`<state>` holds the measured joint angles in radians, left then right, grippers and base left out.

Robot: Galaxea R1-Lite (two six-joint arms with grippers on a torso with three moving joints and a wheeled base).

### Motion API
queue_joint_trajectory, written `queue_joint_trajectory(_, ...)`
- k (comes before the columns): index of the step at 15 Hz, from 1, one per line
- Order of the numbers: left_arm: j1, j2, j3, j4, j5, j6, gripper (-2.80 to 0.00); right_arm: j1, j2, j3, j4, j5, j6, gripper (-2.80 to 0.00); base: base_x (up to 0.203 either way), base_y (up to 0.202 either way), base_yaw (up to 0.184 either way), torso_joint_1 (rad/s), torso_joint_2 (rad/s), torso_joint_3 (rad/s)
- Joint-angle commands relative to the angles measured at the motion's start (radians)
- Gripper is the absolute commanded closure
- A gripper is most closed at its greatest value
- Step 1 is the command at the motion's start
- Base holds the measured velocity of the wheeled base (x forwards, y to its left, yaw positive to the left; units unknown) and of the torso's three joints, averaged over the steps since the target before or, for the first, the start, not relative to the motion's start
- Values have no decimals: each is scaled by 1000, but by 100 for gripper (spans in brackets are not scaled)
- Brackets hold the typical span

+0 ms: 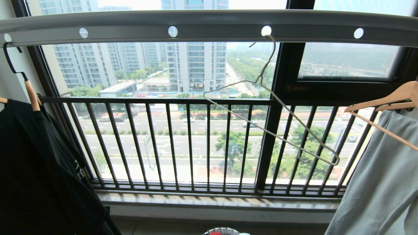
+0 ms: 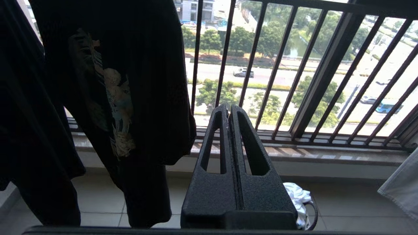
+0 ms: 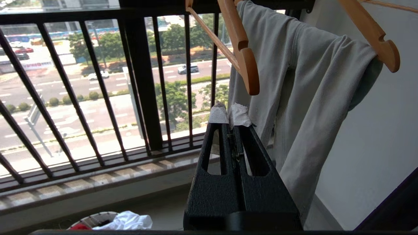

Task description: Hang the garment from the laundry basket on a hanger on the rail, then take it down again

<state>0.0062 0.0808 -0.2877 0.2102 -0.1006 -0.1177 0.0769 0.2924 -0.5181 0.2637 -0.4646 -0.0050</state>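
The rail (image 1: 209, 24) runs across the top of the window, grey, with round white holes along its face. The hanger (image 1: 271, 107), thin and pale wire, hooks into one of those holes right of the middle and hangs tilted, its triangle swung down toward the right; nothing is on it.

At the rail's left end a wooden hanger with a black hook (image 1: 31, 93) carries a black T-shirt (image 1: 39, 169) with a pale print. At the right end another wooden hanger (image 1: 388, 101) holds a pale grey-white garment (image 1: 378, 182). Behind them stands the black barred window railing (image 1: 189, 143) above a stone sill (image 1: 215, 202).

The laundry basket (image 1: 223, 231) sits on the tiled floor (image 2: 346, 209) below the sill, only its white mesh rim peeking in at the lower edge of the head view. A scrap of red, the garment (image 3: 80, 227), shows inside it, beside a crumpled white cloth (image 3: 127, 221).

Neither arm appears in the head view. The left end effector (image 2: 229, 112) has its fingers pressed together with nothing between them, held in the air near the black T-shirt and pointing toward the railing. The right end effector (image 3: 228, 114), its tips wrapped in white tape, is likewise closed and empty, just beside the pale garment under the wooden hanger.
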Motion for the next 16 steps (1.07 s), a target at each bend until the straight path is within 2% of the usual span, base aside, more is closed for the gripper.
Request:
queue_joint_trajectory(1, 1, -79, 103, -20, 28, 57, 0, -2, -19, 17, -16, 129, 50, 0, 0, 0, 0, 0, 0, 0)
queue_joint_trajectory(2, 1, -80, 147, -69, 49, 68, 0, -2, -18, 38, -25, 184, 61, 0, 0, 0, 0, 0, 0, 0)
queue_joint_trajectory(4, 1, -81, 243, -177, 83, 113, 0, -2, -19, 51, -31, 212, 34, 0, 0, 0, 0, 0, 0, 0)
queue_joint_trajectory(5, 1, -81, 281, -202, 96, 149, 0, -3, -19, 74, -33, 227, 12, 0, 0, 0, 0, 0, 0, 0)
queue_joint_trajectory(6, 1, -81, 288, -207, 104, 160, 0, -2, -19, 87, -52, 230, 6, 0, 0, 0, 0, 0, 0, 0)
queue_joint_trajectory(8, 0, -81, 288, -207, 104, 154, 0, -26, -35, 103, -96, 213, 4, 0, 0, 0, 0, 0, 0, 0)
queue_joint_trajectory(10, 1, -81, 288, -207, 104, 154, 0, -84, -94, 115, -79, 227, -47, 0, 0, 0, 0, 0, 0, 0)
queue_joint_trajectory(11, 1, -81, 288, -209, 104, 156, 0, -85, -129, 131, -74, 238, -56, 0, 0, 0, 0, 0, 0, 0)
queue_joint_trajectory(12, 1, -81, 288, -209, 104, 156, 0, -83, -170, 160, -74, 264, -60, 0, 0, 0, 0, 0, 0, 0)
queue_joint_trajectory(14, 0, -81, 288, -209, 104, 141, 0, -82, -276, 254, -78, 372, -72, 0, 0, 0, 0, 0, 0, 0)
queue_joint_trajectory(16, 0, -81, 288, -209, 104, 141, 0, -82, -292, 378, -152, 425, -79, 0, 0, 0, 0, 0, 0, 0)
